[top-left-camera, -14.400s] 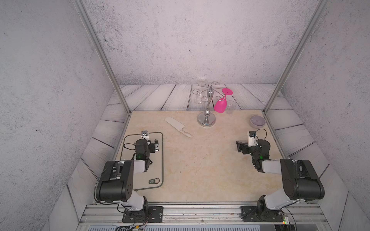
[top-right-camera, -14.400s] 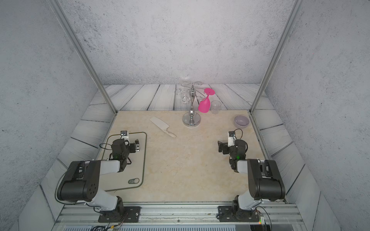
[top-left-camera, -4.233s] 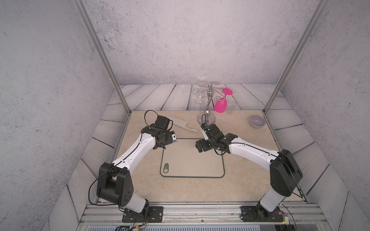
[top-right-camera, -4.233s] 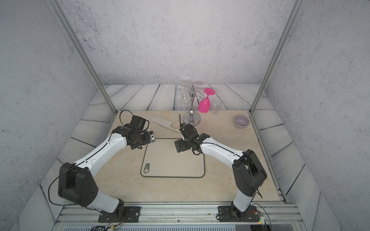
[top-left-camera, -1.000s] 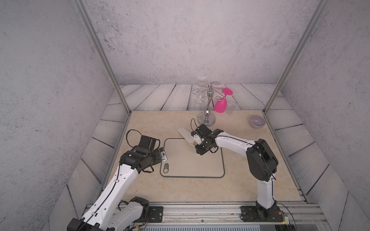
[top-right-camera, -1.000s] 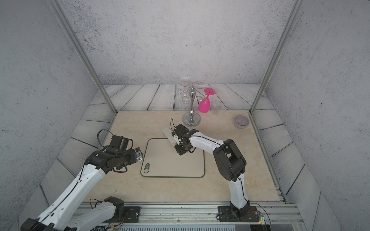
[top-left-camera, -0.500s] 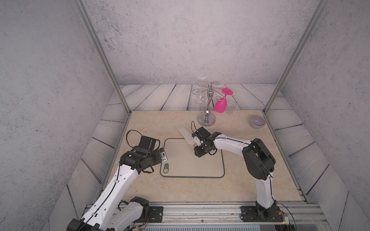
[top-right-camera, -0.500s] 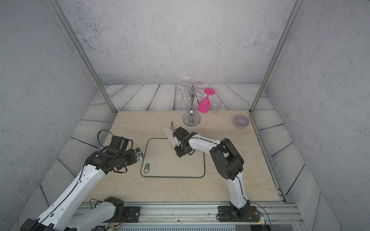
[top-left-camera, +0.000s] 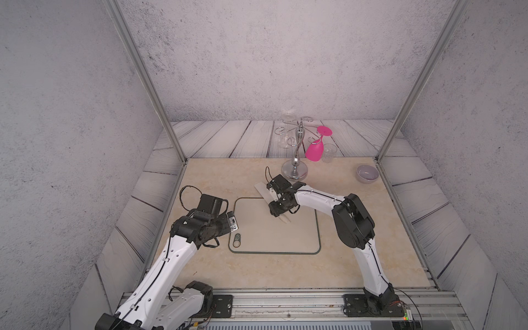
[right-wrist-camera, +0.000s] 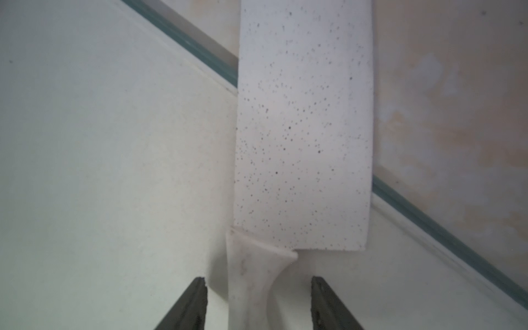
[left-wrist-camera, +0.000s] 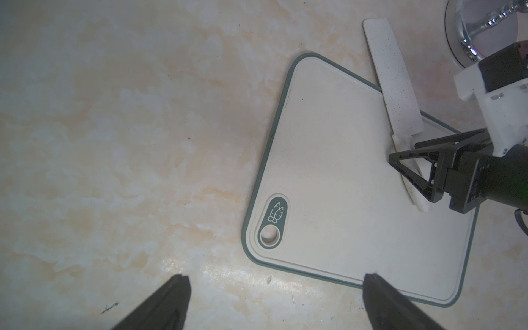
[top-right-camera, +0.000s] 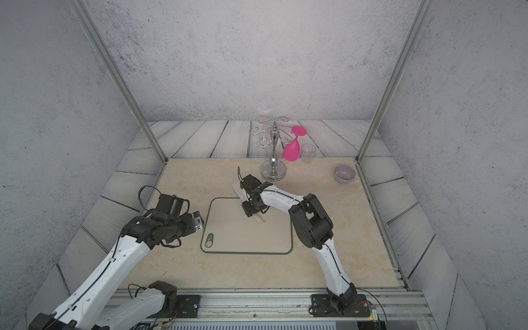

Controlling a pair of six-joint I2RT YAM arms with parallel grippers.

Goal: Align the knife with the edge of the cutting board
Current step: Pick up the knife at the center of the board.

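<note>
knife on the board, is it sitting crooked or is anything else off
Yes. The cream-white cleaver-style knife lies diagonally across the far rim of the beige rectangular cutting board: handle on the board, blade overhanging onto the marbled tabletop, parallel to no edge. Nothing looks spilled or damaged.

Overhead stereo pair, downward wrist close-ups

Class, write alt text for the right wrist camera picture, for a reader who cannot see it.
A speckled cream knife lies slantwise across the green rim of the cutting board, its blade partly over the marbled table. Its handle rests on the board between the dark fingertips of the open right gripper.
</note>
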